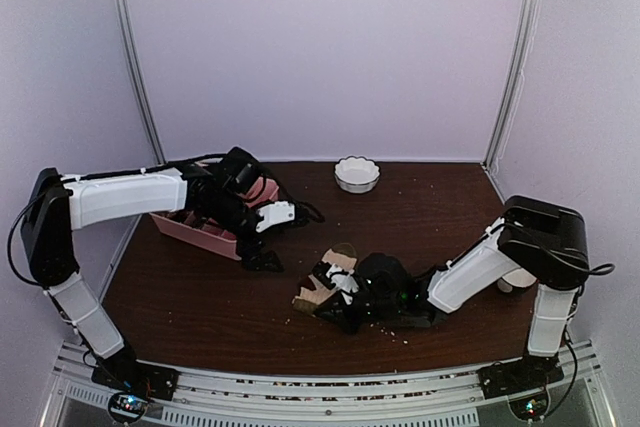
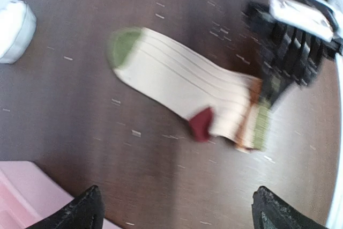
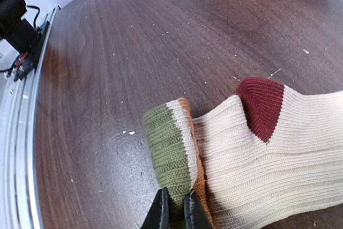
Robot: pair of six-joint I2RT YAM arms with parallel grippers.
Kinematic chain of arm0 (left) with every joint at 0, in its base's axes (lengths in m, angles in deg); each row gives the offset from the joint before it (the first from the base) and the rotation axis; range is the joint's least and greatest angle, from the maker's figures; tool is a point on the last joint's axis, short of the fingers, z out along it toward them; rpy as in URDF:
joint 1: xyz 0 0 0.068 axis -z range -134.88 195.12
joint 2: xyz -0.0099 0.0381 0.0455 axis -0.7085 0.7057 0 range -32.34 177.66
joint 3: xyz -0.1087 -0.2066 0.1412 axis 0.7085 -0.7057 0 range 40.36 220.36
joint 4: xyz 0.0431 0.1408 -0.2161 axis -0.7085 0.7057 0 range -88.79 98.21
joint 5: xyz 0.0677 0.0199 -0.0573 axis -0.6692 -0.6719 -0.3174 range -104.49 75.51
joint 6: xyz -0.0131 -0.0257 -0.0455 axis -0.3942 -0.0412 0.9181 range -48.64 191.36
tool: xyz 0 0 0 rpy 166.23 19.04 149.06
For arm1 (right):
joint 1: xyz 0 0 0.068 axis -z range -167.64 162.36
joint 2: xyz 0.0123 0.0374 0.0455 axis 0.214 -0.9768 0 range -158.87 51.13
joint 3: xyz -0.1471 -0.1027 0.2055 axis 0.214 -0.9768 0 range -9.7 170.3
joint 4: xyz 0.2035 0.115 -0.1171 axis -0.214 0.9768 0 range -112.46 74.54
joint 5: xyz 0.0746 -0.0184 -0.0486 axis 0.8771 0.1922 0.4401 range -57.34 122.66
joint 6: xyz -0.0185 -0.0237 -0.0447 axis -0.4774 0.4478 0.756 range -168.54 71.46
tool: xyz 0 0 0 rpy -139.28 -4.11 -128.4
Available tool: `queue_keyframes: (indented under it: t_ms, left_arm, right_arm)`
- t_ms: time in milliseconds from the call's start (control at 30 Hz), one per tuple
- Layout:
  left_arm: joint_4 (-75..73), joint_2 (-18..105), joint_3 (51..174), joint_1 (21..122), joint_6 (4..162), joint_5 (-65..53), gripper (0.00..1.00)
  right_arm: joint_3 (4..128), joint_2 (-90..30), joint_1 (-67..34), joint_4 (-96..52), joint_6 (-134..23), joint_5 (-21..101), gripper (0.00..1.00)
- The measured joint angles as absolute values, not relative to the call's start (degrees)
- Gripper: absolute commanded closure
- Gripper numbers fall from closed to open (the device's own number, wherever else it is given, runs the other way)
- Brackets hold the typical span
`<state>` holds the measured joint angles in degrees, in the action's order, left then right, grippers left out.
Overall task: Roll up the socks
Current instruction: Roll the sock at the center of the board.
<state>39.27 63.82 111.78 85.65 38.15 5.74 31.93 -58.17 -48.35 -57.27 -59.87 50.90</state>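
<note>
Top view: the sock [image 1: 310,297] lies flat on the table [image 1: 200,317], out from the pink tray [image 1: 195,230] toward the right arm and apart from the tray. Its long axis slants, with one end toward the near edge and the other toward the white bowl [image 1: 357,174] at the back. The left gripper [image 1: 262,259] hangs just off the tray's corner, on the sock's side but short of it. The right gripper [image 1: 338,299] is down on the sock itself, so the right arm is the nearer one.

Left wrist view: the two black fingertips [image 2: 86,210] stand wide apart with nothing between them. The tray's corner is just beside one of them. Beyond lies the whole sock, with its green toe [image 2: 124,46] away from the right arm, the red heel [image 2: 201,124] at mid-length and the striped end under the right arm's fingers.

Right wrist view: the fingers are pinched together on the green cuff [image 3: 171,154], which is lifted and curled slightly off the wood. An orange band sits just behind the cuff — I cannot tell whether it belongs to a second sock layered beneath. The tray's edge shows far beyond the heel.

My judgement is that the roll must travel from this held cuff along the long axis toward the toe — away from the right hand.
</note>
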Motion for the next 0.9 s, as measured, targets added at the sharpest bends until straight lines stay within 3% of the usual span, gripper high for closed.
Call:
queue_keyframes:
  t_ms: [133,333,533,800,900]
  left_arm:
    - [36.1,67.6,114.3,84.7,37.4,4.5,0.02]
    - [35.8,66.8,107.9,84.4,32.8,10.9,0.03]
    - [35.8,64.4,104.0,88.7,26.4,16.6,0.02]
    - [35.2,66.9,103.2,95.8,23.1,13.5,0.03]
    - [34.1,68.4,103.5,96.8,23.6,10.9,0.11]
  right_arm:
    - [31.9,-59.4,-47.3,-58.5,-63.9,53.8,1.0]
    - [31.9,-61.8,-44.9,-62.5,-71.0,59.0,1.0]
    - [31.9,-64.4,-41.8,-66.4,-77.7,66.4,1.0]
    - [32.1,-65.9,-40.5,-67.3,-80.3,69.7,1.0]
    - [32.0,-65.9,-40.5,-67.5,-80.7,69.8,1.0]
